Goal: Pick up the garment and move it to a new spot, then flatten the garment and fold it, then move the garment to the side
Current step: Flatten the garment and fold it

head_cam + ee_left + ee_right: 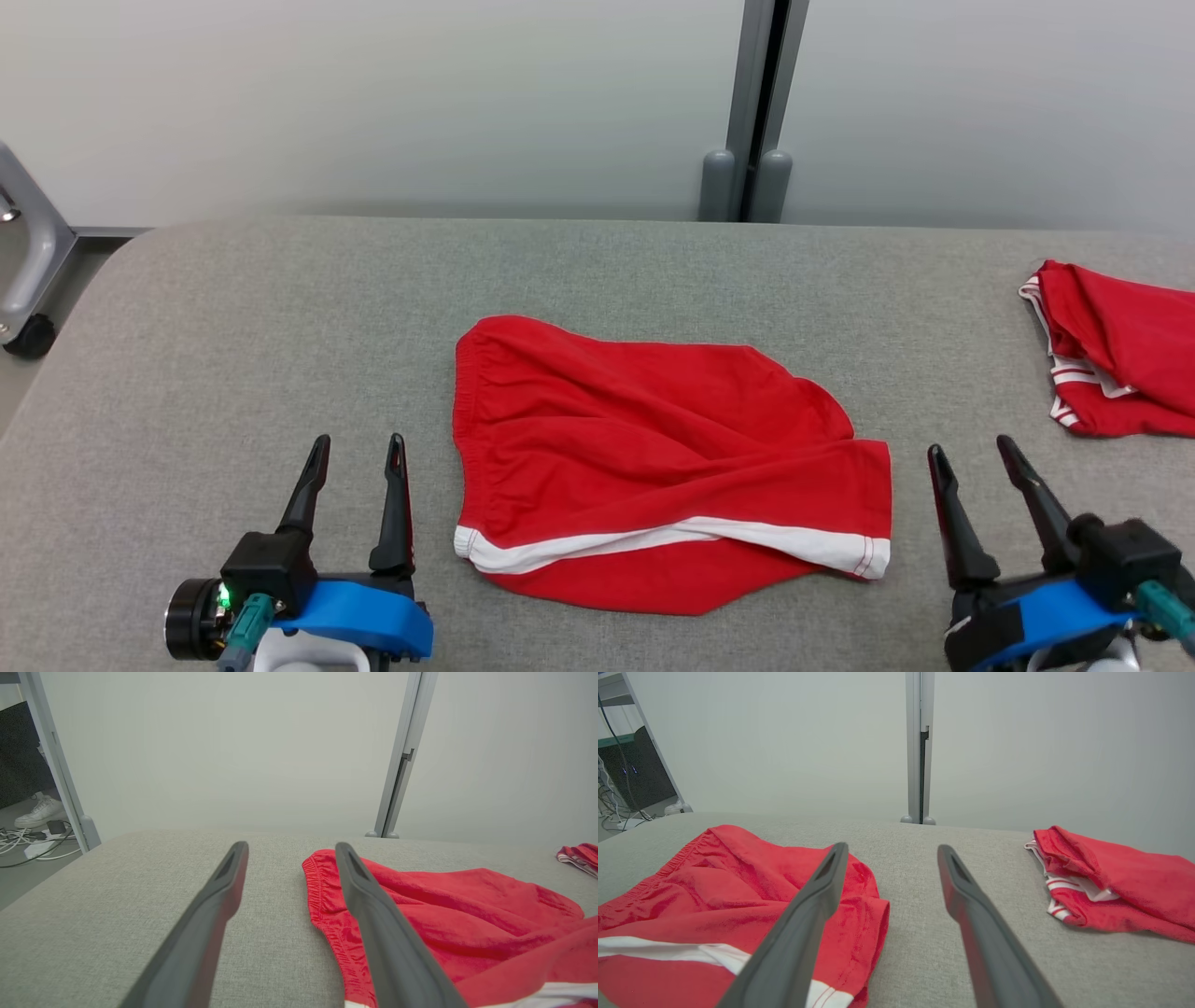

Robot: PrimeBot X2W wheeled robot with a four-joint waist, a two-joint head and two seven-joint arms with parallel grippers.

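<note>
Red garment (653,448), laid at the centre of the grey table (280,308); long axis is set left to right, waistband (464,411) pointed left, white-trimmed hem (868,553) right. The left gripper (359,443) and right gripper (971,448) are held beside it, fingers spread apart, nothing clasped.

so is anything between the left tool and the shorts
Nothing visible. Bare table lies between the open left tool and the waistband side of the shorts. The other red garment sits far off at the table's right edge.
</note>
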